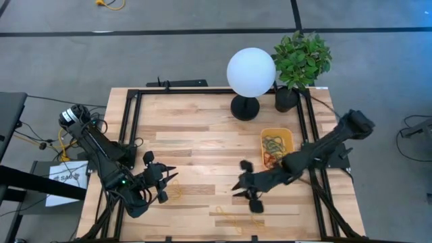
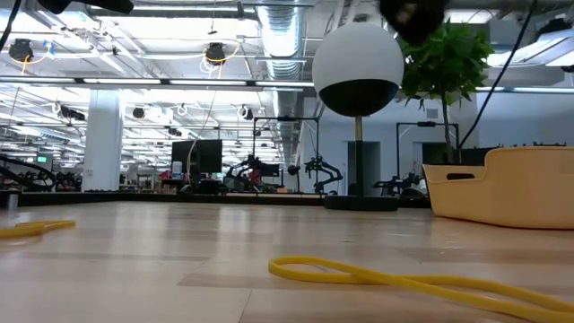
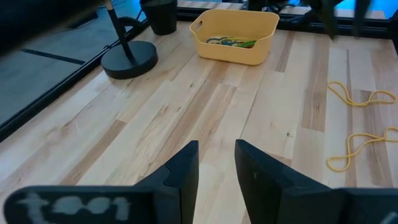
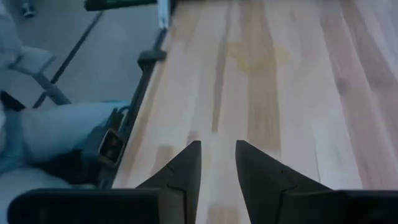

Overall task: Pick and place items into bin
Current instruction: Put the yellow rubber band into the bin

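Note:
The yellow-orange bin (image 1: 290, 138) (image 3: 236, 46) (image 2: 511, 193) stands on the table's right side, a little farther back than the middle, with several green, red and yellow bands (image 1: 273, 147) (image 3: 230, 42) lying in it. Loose yellow bands lie flat on the wood: one (image 1: 177, 194) just nearward of my left gripper, another (image 1: 233, 219) (image 2: 386, 274) close to the near edge. My left gripper (image 1: 172, 177) (image 3: 216, 155) hovers at the table's left, open by a narrow gap and empty. My right gripper (image 1: 237, 185) (image 4: 216, 155) hovers mid-table, pointing left, also narrowly open and empty.
A white globe lamp (image 1: 250, 73) on a black base (image 3: 129, 59) and a potted plant (image 1: 301, 62) stand at the far edge beyond the bin. A black frame (image 1: 131, 121) rims the table. Bare wood lies between the two grippers.

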`<act>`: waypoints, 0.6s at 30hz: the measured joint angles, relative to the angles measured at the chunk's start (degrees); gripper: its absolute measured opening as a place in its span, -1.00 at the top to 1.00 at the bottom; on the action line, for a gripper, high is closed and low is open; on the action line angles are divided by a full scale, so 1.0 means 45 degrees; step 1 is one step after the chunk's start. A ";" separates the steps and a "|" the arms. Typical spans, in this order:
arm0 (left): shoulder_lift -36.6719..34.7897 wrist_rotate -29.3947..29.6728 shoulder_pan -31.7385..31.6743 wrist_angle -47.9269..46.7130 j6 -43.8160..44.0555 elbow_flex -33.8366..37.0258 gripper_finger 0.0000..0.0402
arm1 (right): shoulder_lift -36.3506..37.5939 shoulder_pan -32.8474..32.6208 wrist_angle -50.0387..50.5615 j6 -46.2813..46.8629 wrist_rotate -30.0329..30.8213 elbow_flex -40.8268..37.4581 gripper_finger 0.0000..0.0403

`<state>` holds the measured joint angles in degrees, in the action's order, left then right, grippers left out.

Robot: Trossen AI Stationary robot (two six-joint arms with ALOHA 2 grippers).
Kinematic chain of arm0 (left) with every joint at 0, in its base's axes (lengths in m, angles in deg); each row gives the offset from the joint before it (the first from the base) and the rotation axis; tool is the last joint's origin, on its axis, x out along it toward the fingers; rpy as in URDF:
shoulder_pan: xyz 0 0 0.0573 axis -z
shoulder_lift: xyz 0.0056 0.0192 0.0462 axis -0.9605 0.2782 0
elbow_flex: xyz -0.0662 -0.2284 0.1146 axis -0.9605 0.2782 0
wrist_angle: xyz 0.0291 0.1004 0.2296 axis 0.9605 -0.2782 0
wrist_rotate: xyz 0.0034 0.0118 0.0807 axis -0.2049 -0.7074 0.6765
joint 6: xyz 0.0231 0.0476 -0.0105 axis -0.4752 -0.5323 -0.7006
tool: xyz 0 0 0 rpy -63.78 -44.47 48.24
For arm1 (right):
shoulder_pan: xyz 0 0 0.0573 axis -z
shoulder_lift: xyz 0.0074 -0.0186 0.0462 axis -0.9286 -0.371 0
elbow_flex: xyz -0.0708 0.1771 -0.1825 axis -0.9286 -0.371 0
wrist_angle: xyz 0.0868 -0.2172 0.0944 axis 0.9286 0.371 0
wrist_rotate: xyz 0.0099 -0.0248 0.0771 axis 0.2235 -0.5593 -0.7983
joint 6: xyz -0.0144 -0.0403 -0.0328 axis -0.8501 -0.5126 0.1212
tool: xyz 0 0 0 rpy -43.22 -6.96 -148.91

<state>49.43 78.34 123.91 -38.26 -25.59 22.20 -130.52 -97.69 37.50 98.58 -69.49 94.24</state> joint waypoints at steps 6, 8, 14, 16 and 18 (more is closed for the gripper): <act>0.0000 0.0126 0.0000 0.0019 0.0212 0.0000 0.52 | -0.2764 0.0449 -0.5576 -0.2579 0.0078 -0.0015 0.54; 0.0000 0.0105 0.0000 0.0019 0.0307 0.0000 0.52 | -0.3761 0.0814 -0.7283 -0.3214 0.0072 0.0089 0.54; 0.0232 -0.1489 -0.0005 0.0015 0.0951 0.0000 0.52 | -0.5629 0.1724 -0.6790 -0.3332 -0.0660 0.1538 0.54; 0.0741 -0.2300 0.0005 0.0013 0.1250 0.0000 0.52 | -0.5798 0.1868 -0.5944 -0.2833 -0.0973 0.2033 0.54; 0.1453 -0.3275 0.0013 0.0043 0.1738 0.0000 0.52 | -0.5715 0.1976 -0.5014 -0.2327 -0.1112 0.2325 0.54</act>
<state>55.97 63.60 123.97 -38.06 -17.77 22.20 -156.24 -88.79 14.94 88.10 -74.49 104.70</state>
